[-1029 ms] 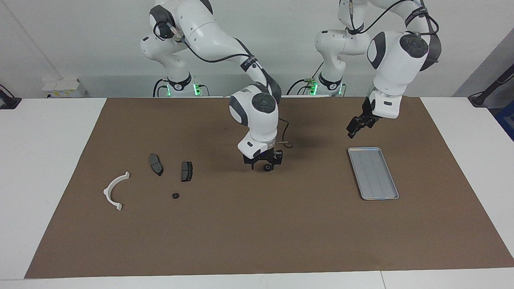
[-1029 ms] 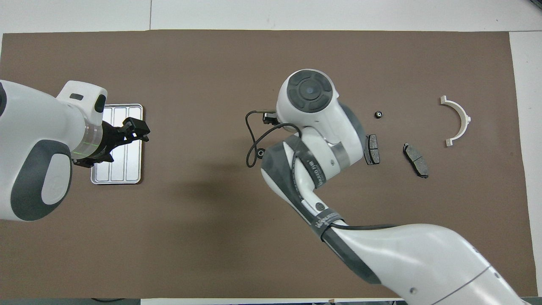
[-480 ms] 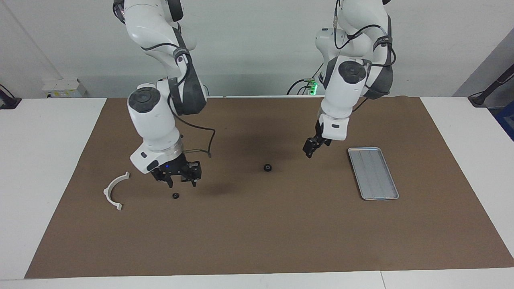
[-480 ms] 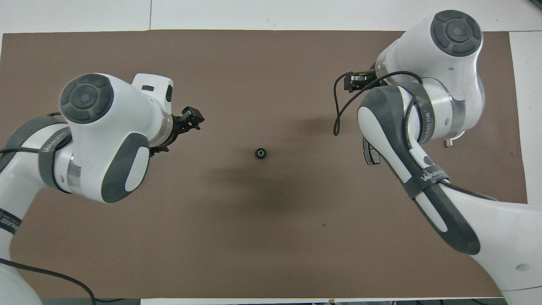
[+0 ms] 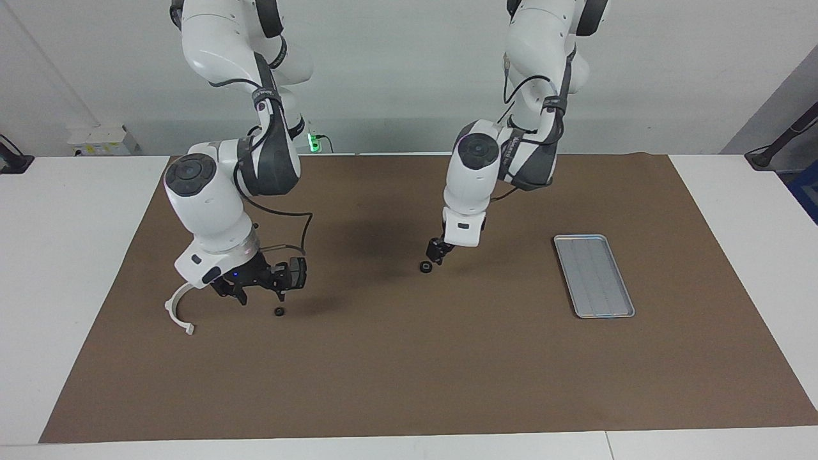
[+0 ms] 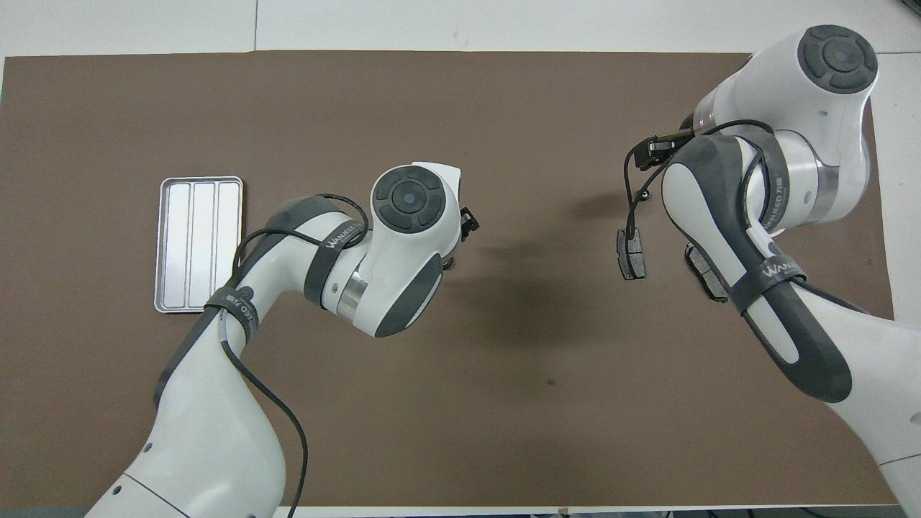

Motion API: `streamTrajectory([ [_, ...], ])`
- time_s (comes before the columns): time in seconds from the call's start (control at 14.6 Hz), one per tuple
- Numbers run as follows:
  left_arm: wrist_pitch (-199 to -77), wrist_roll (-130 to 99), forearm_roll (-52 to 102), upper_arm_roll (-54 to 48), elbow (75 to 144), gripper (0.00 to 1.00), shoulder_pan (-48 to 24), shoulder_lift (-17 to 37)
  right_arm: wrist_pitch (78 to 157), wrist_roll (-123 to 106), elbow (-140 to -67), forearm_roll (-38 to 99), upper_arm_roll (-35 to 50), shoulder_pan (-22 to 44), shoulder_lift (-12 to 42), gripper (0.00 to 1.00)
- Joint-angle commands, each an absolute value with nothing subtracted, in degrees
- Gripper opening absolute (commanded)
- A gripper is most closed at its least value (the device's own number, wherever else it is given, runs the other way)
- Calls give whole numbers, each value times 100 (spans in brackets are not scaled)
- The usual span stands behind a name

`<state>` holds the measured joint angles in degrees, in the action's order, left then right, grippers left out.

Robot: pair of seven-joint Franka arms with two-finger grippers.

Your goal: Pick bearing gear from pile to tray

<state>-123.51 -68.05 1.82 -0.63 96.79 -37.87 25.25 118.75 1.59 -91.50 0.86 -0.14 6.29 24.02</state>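
Observation:
A small black bearing gear (image 5: 424, 267) lies on the brown mat mid-table. My left gripper (image 5: 438, 253) hangs just above it, on the side nearer the robots; I cannot tell whether they touch. The left hand hides the gear in the overhead view. The silver tray (image 5: 594, 276) lies empty toward the left arm's end and also shows in the overhead view (image 6: 199, 244). The pile lies toward the right arm's end: a white curved bracket (image 5: 177, 311), a tiny black round piece (image 5: 279, 312) and two brake pads (image 6: 631, 253). My right gripper (image 5: 261, 295) is open and empty, well above the pile.
The brown mat (image 5: 409, 370) covers most of the white table. The second brake pad (image 6: 709, 277) is partly hidden under the right arm. The right arm hides the bracket in the overhead view.
My right gripper left the bearing gear mid-table and went back over the pile. My left gripper came from beside the tray down to the gear.

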Motion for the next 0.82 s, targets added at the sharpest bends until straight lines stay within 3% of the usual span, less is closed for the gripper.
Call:
streamTrajectory([
  [0.0,-12646,-6943,114,44,9597,100,-3867,2654,12198,44,-9456,158,53,589,2391,77],
  [0.34,-13016,-6891,97,70,10002,100,-3763,2610,13174,44,-10256,158,53,563,2469,75],
  [0.75,-13122,-6891,88,70,10292,100,-3770,2549,13192,18,-10336,158,53,554,2540,65],
])
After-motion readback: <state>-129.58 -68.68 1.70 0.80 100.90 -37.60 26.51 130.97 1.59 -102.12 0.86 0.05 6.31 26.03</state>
